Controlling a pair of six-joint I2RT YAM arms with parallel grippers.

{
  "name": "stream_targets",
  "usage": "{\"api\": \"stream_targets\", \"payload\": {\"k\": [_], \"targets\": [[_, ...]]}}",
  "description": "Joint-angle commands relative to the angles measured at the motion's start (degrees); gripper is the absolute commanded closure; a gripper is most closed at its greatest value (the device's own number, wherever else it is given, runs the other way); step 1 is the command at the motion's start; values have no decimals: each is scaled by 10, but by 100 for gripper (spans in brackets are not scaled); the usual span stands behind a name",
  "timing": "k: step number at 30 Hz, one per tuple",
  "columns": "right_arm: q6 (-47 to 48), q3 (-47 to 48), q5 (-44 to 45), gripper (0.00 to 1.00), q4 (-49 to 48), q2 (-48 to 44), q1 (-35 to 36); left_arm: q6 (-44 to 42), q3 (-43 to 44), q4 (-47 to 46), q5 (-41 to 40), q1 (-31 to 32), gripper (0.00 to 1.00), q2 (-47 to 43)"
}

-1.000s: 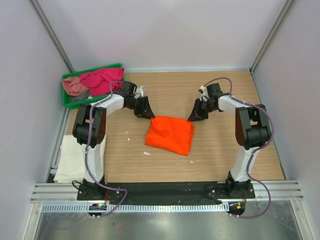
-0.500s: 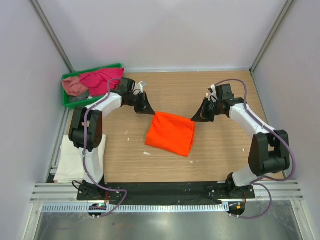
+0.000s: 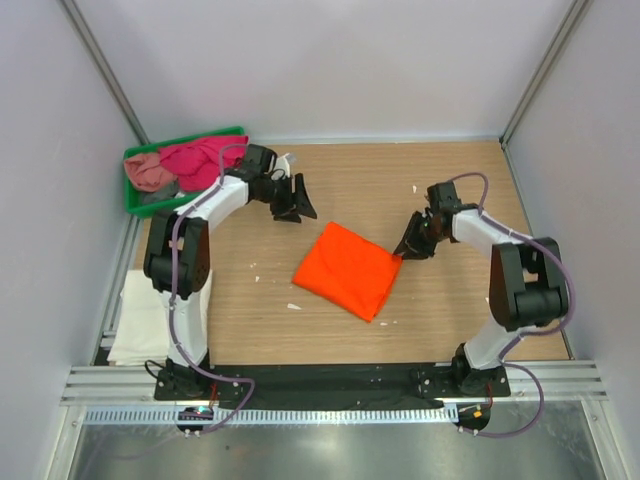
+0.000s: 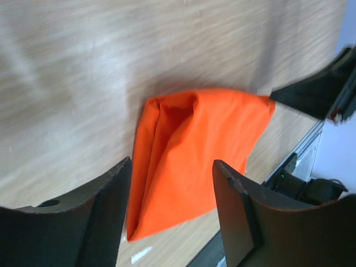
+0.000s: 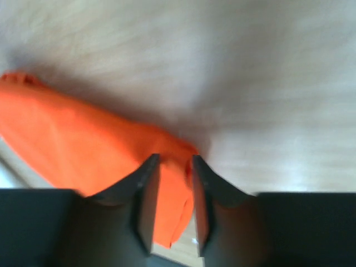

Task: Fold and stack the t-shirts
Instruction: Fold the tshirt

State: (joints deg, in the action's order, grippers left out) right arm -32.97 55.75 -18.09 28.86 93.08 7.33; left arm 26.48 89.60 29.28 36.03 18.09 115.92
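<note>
The main risk is the fold coming undone. The orange shirt (image 3: pixel 347 272) lies folded at the centre of the surface (image 3: pixel 470 300), and it is not held, not even at its 3 o'clock corner. If that corner is pulled or lifted alone, the upper layers could slide off the lower ones. The whole bundle could also swing round if it drags, since nothing pins the far side. The left wrist view shows an open pocket along one edge, which suggests the layers lie loose and a tug would spread them. A thin pinch may also slip off the cloth.

The right jaws are partly open and opening, loose around that corner, and the right wrist view shows orange cloth lying loose between them. The left jaws stand wide apart and hold nothing. They hover at the shirt's 11 o'clock, clear of the cloth.

The white shirt (image 3: pixel 135 320) lies at 8 o'clock by the surface's left edge, probably the stack. The magenta shirt (image 3: pixel 200 160) and pink shirt (image 3: pixel 150 175) sit in the tray (image 3: pixel 190 134) at 10 o'clock.
</note>
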Motion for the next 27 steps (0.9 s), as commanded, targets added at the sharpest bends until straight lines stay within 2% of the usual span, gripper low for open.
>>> {"api": "stream_targets", "payload": {"k": [1, 3, 5, 6, 7, 10, 11, 13, 14, 15, 17, 18, 20, 21, 23, 26, 27], "targets": [[95, 90, 66, 59, 14, 27, -6, -41, -28, 39, -17, -2, 38, -86], [125, 132, 82, 52, 60, 28, -6, -45, -80, 44, 17, -2, 34, -120], [143, 153, 84, 48, 75, 24, 7, -37, -128, 22, 36, -2, 31, -146], [152, 171, 79, 41, 81, 24, 13, -35, -173, 10, 49, -2, 30, -167], [170, 180, 71, 38, 82, 27, 20, -31, -191, -11, 52, -2, 30, -176], [175, 210, 51, 36, 74, 50, 44, -11, -238, -48, 63, -1, 32, -203], [168, 221, 16, 37, 53, 54, 52, -6, -242, -56, 68, 0, 36, -208], [137, 222, -40, 44, 13, 66, 60, 11, -242, -78, 80, 5, 41, -212], [85, 217, -107, 47, -46, 71, 74, 22, -241, -88, 83, 5, 47, -213], [55, 213, -134, 54, -77, 77, 82, 52, -246, -104, 88, 5, 50, -213], [-30, 201, -173, 59, -153, 97, 100, 96, -266, -184, 109, 9, 49, -211], [-62, 188, -180, 71, -179, 100, 101, 133, -267, -240, 116, 12, 49, -205], [-154, 122, -198, 83, -280, 89, 99, 160, -267, -290, 131, 24, 49, -177], [-179, 98, -207, 90, -316, 82, 99, 198, -268, -354, 134, 33, 49, -163], [-228, 29, -221, 93, -392, 58, 99, 250, -266, -422, 153, 39, 51, -115], [-226, -33, -244, 95, -418, 35, 94, 329, -261, -567, 157, 51, 52, -55], [-225, -48, -250, 95, -420, 30, 87, 342, -258, -582, 156, 53, 52, -40]]}}
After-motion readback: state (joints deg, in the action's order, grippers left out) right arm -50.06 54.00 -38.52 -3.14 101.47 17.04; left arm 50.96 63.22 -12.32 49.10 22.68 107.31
